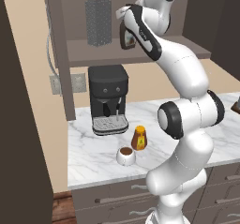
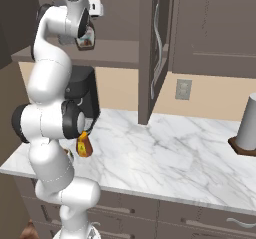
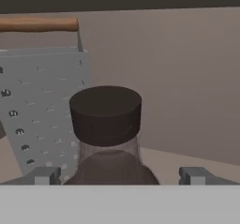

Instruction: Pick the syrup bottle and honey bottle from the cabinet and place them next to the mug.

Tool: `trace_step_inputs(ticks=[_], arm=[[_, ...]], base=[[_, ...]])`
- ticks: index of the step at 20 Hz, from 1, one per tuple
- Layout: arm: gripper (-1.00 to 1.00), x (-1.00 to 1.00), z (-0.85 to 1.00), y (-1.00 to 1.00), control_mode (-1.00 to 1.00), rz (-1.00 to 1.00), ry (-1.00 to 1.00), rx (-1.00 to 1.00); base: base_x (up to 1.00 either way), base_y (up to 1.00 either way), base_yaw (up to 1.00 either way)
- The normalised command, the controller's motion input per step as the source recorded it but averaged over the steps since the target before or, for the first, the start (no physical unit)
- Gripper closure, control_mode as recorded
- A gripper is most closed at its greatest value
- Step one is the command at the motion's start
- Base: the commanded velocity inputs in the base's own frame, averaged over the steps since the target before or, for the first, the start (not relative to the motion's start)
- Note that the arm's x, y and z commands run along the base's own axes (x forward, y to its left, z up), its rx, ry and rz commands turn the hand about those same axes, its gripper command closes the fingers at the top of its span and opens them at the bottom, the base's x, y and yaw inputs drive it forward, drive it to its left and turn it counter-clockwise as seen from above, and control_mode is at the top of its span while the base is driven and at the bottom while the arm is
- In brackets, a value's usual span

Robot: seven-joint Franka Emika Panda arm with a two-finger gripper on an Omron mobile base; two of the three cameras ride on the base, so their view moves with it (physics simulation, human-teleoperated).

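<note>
The syrup bottle (image 3: 105,115), dark brown with a dark cap, stands on the cabinet (image 1: 89,55) shelf beside a metal grater. In the hand view my gripper (image 3: 120,176) is open, with one fingertip (image 3: 44,175) on each side of the bottle's shoulders, and I see no contact. From the left base view the syrup bottle (image 1: 126,39) is partly hidden behind my hand. The honey bottle (image 1: 139,138), squat and amber-orange, stands upright on the marble counter, close to the right of and behind the white mug (image 1: 125,156) of dark liquid.
A box grater (image 1: 98,21) with a wooden handle stands just left of the syrup bottle on the shelf. A black coffee machine (image 1: 108,99) sits under the shelf, behind the mug. A grey cylinder on a brown base (image 2: 248,120) stands far right. Grey drawers (image 1: 117,197) run below the counter edge.
</note>
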Motion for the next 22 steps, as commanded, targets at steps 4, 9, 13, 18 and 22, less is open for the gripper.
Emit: trace_step_inputs(ticks=[4,9,13,18,22], arm=[[1.0,0.0,0.0,0.0,-1.0,0.0,0.0,0.0],[1.0,0.0,0.0,0.0,-1.0,0.0,0.0,0.0],[1.0,0.0,0.0,0.0,-1.0,0.0,0.0,0.0],[1.0,-0.09,0.0,0.0,-1.0,0.0,0.0,0.0],[1.0,-0.45,0.0,-0.04,-1.0,0.0,-0.03,0.0]], base=[[0.0,0.0,0.0],[0.0,0.0,0.0],[0.0,0.0,0.0],[0.0,0.0,0.0],[0.0,0.0,0.0]])
